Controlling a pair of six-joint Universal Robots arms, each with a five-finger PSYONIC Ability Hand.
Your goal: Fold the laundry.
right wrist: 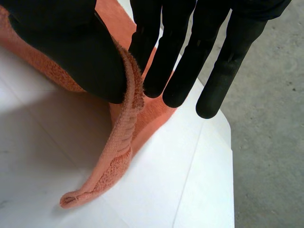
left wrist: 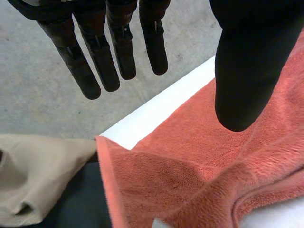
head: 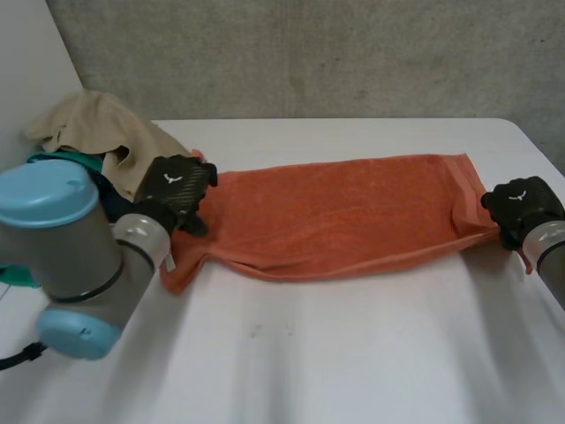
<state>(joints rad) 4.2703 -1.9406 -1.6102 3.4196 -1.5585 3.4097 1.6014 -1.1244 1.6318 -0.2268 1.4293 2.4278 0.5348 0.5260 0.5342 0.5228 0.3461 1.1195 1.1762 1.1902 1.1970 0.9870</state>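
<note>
**Towel stretched lengthwise between two hands.** An orange towel [head: 344, 212] lies flat across the white table [head: 353, 353], its long axis running from one hand to the other.

(a) Head view. The left hand [head: 177, 190] sits over the towel's left end, at the far corner. The right hand [head: 521, 205] is at the towel's right end, where the cloth narrows and gathers toward it. Beyond the towel's left end lies a heap of laundry: a beige cloth [head: 97, 128] on top, with teal and dark pieces below it. The left arm [head: 71, 247] is on the near side of that heap.

(b) Left wrist view. The left hand [left wrist: 247, 61] is spread, its fingers [left wrist: 95, 61] straight and set well apart from the thumb. Nothing is held between them. The towel [left wrist: 199, 180] lies below the thumb, and its hemmed corner touches the beige cloth [left wrist: 38, 175]. A dark cloth [left wrist: 80, 204] lies just beside that hem. A strip of table [left wrist: 156, 114] borders the towel's far edge, with grey floor [left wrist: 42, 104] beyond.

(c) Right wrist view. The right hand [right wrist: 71, 52] pinches the towel [right wrist: 118, 147] by its hem, which is caught between the thumb and the straight fingers [right wrist: 175, 71]. From the pinch the hem hangs down and its free corner rests on the table [right wrist: 166, 190].
</note>
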